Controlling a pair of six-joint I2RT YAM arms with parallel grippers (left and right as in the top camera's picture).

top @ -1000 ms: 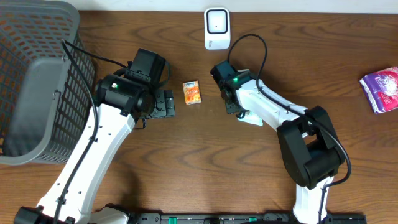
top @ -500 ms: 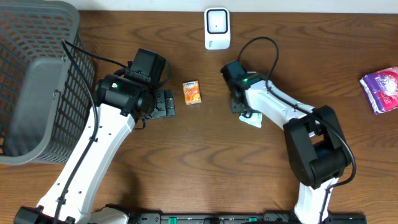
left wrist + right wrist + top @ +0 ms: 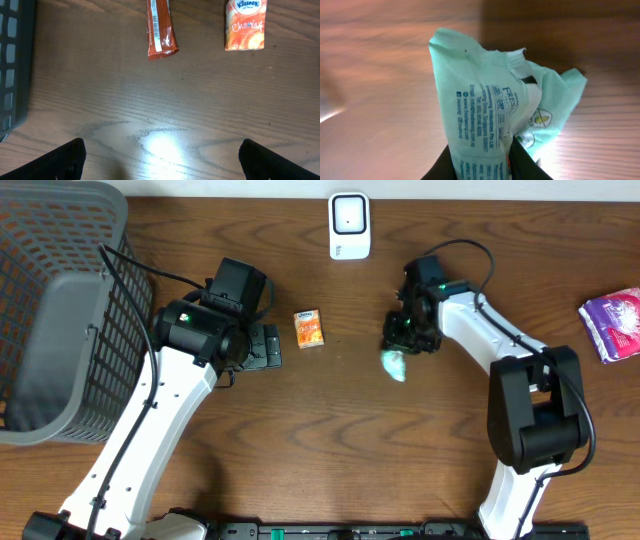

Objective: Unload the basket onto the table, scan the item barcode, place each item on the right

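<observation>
Overhead: bright, even light, sharp; faint soft shadows. Left wrist: white glare patch on worktop [image 3: 161, 144] btm centre, rest crisp. Right wrist: green packet [image 3: 480, 110] sharp up close, bkgd blurred, dark shadow top right.

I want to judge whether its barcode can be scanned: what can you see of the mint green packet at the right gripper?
The mint green packet is a thin, soft plastic pouch, crumpled, with small dark blue print and round logos on its face. No barcode shows. The right gripper pinches one end between both fingers, over the wooden table. Whether it touches the table is unclear.
</observation>
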